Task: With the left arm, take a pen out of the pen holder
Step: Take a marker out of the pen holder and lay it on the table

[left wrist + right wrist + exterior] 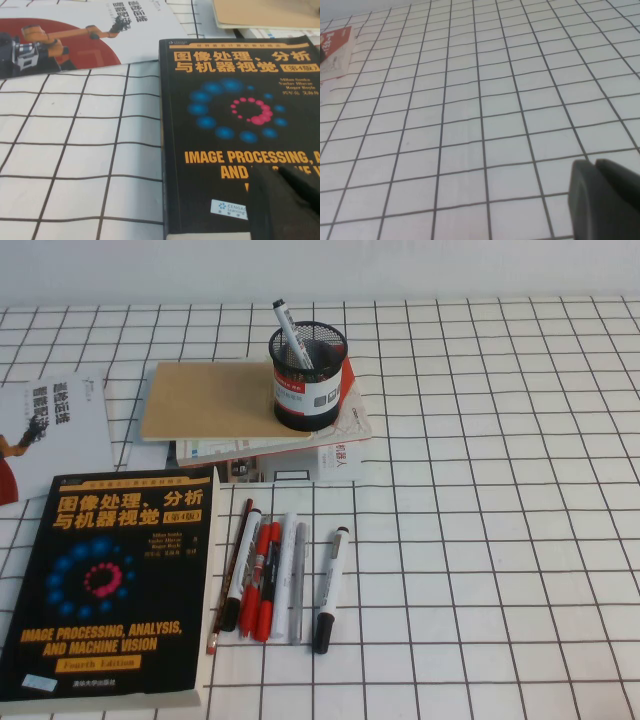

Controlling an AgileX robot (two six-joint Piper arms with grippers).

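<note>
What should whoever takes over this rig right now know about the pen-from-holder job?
Left gripper: shut, holding nothing, over the black book, away from the pen holder.
Right gripper: parked over the gridded tablecloth.
Pen holder sits on the book stack, one pen standing in it; other pens lie on the cloth nearby.
Done: nothing yet. Left: reach the holder, grasp the pen, lift it out.

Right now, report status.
Left gripper shut, over black book. Right gripper shut, over grid cloth. Pen leaning in mesh holder, untouched. Nothing above holder.
</note>
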